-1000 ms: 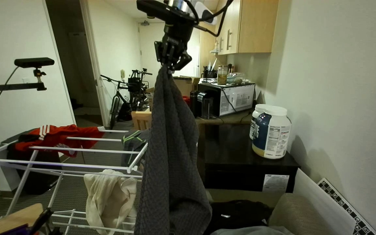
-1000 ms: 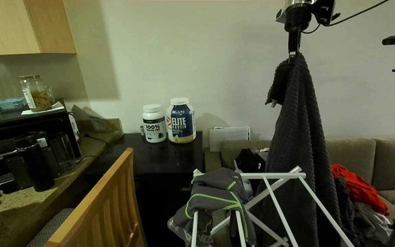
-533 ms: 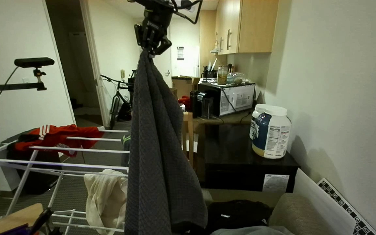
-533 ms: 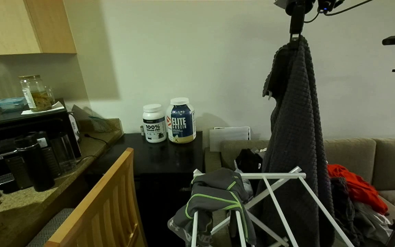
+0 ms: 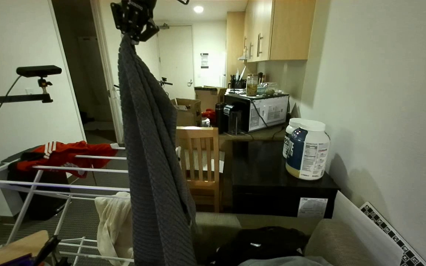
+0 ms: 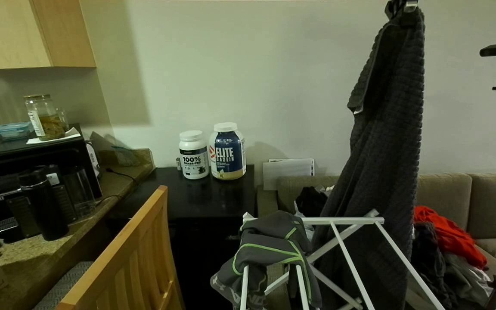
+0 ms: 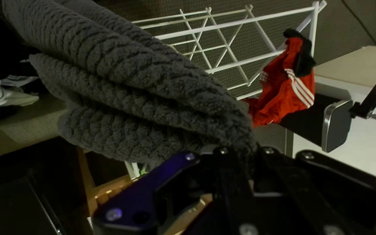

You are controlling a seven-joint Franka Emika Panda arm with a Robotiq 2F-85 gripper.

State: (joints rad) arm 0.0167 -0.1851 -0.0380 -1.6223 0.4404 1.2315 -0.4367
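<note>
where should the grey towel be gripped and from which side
The bunched top of the grey towel looks best, approached from above, where the hand pinches it: it gathers narrow there, while the rest hangs long and loose below.

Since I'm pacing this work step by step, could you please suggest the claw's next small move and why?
I'd perhaps ease the claw, shut, over the rack: other clothes hang there, while the towel it pinches hangs between rack and sofa.

The white tub [image 6: 193, 155] reads "100%", the blue-labelled tub [image 6: 227, 151] "ELITE".
</note>
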